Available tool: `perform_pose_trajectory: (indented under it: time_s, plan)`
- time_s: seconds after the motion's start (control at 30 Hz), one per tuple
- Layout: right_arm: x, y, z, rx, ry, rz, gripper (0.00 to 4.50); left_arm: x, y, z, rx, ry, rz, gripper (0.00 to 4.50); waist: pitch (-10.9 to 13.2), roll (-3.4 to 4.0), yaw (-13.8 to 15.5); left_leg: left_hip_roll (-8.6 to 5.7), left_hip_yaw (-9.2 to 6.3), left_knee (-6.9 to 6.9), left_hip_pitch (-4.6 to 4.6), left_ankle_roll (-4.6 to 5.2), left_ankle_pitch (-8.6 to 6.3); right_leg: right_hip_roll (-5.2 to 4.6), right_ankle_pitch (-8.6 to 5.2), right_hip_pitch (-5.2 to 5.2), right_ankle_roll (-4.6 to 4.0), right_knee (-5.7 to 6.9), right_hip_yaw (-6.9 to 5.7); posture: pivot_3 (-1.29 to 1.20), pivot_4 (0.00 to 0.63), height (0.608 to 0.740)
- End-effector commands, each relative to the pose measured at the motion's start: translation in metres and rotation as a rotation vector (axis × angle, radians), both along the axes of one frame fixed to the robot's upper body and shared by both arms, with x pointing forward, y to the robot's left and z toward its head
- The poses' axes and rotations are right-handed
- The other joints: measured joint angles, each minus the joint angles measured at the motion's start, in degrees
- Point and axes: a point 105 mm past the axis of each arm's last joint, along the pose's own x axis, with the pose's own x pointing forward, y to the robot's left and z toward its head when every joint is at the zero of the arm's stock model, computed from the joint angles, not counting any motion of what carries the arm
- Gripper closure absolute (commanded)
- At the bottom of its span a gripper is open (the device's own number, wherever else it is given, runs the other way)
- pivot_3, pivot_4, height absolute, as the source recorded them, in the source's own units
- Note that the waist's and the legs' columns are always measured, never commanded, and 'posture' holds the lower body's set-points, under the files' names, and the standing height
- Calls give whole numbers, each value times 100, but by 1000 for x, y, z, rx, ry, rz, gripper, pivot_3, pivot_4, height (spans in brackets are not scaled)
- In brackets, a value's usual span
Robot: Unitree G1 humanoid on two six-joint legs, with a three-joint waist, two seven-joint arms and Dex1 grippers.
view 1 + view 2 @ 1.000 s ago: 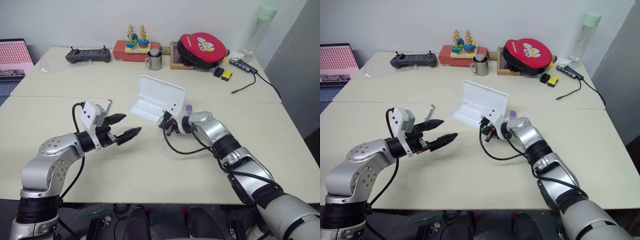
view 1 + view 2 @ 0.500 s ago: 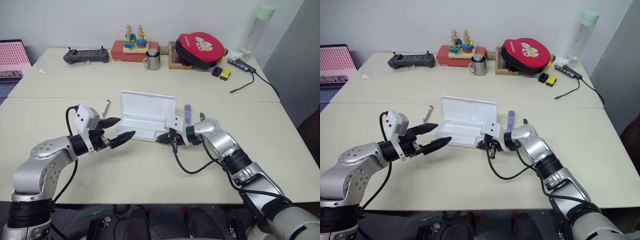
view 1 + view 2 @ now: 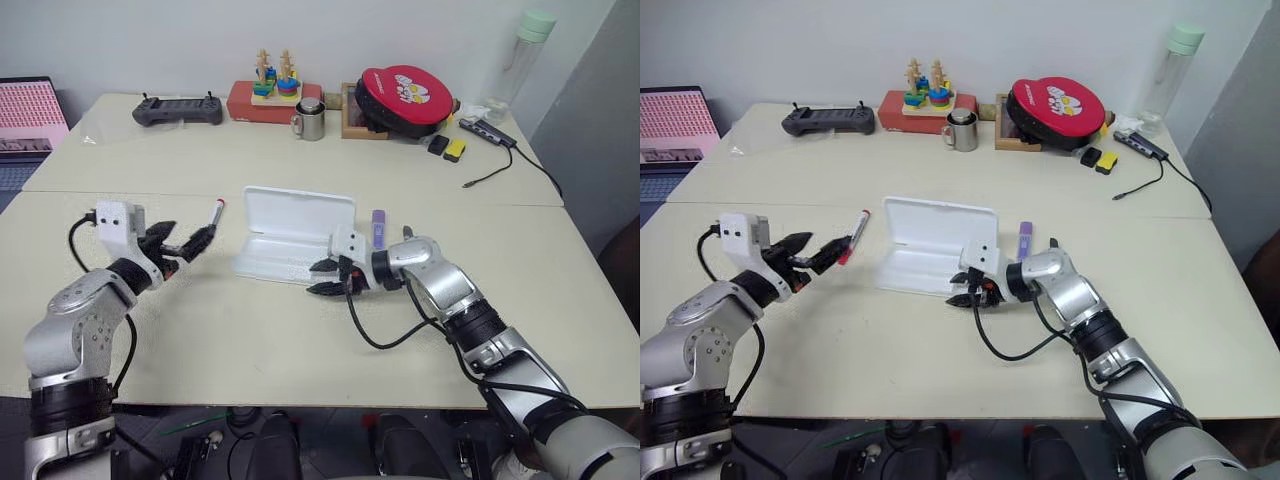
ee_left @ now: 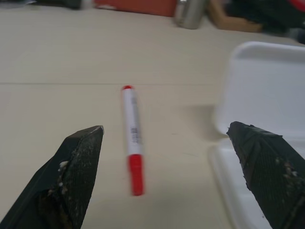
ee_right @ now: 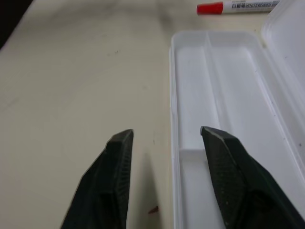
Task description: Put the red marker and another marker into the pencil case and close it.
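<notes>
We see the red marker (image 4: 131, 140) lying flat on the tabletop (image 3: 300, 330), just ahead of the left gripper (image 3: 183, 243), whose two black fingers are spread wide with the marker framed in the gap between them and touching neither. The marker's red cap end is the end nearer this gripper, and its white barrel runs away from it. To one side of that marker, between the two grippers, lies the pencil case (image 3: 295, 232), open, its shallow white tray face up on the tabletop and its lid raised behind it, nothing inside that we can make out. The right gripper (image 3: 328, 277) rests low at the case's near right corner, pointing toward the left gripper; its fingers stand apart and pinch nothing, one over the bare tabletop and the other over the rim of the case's divided tray. Just behind the right gripper, beside the case's right end, lies the short purple marker (image 3: 378, 226), apart from the fingers. Farther out, along the far side of the tabletop, stand a black controller (image 3: 177, 109), a red box with stacking toys (image 3: 270, 95), a metal mug (image 3: 310, 120), a round red pouch (image 3: 405, 98) and a clear bottle (image 3: 522, 55).
</notes>
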Motion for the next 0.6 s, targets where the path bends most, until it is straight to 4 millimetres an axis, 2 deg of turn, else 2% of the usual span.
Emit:
perform_pose_trajectory:
  time_s: [0.03, 0.1, 0.17, 0.33, 0.53, 0.6]
  plan:
    - [4, -1, 34, 131, -37, -40, 1064, 10, 7, -6, 26, 27, 64, 0, 0, -1, 0, -1, 0, 0, 0, 0, 0, -1, 0, -1, 0, 1, 0, 0, 150, 740]
    - [5, -1, 56, 239, -24, -87, 541, 15, 6, -19, 41, 83, 66, 0, 0, 0, 6, -1, 0, -2, 0, 0, 0, 0, 0, -1, -1, 2, -1, 0, 150, 740]
    - [5, 0, 67, 292, -17, -109, 80, 18, 4, -25, 63, 106, 56, 0, 0, 0, 5, -1, -1, -3, 0, -1, 0, 0, 0, -6, -2, 8, -2, 0, 150, 740]
    - [4, 0, 89, 376, -62, -171, 23, 28, -13, -36, 106, 153, -46, 0, 0, 0, 25, -1, -1, -6, 0, -1, 0, 0, 0, -7, -3, 13, -4, 0, 150, 740]
    - [3, -2, 88, 367, -58, -184, 23, 33, -17, -43, 134, 174, -77, 0, 0, 0, 51, -3, -1, -2, 2, -1, 0, -1, 0, -4, -2, 16, -3, 0, 150, 740]
    - [2, -3, 88, 365, -62, -187, 0, 34, -17, -43, 134, 179, -83, 378, 0, 0, 59, -2, -1, -2, 3, -1, 1, 0, 0, -5, -2, 20, -3, 0, 150, 740]
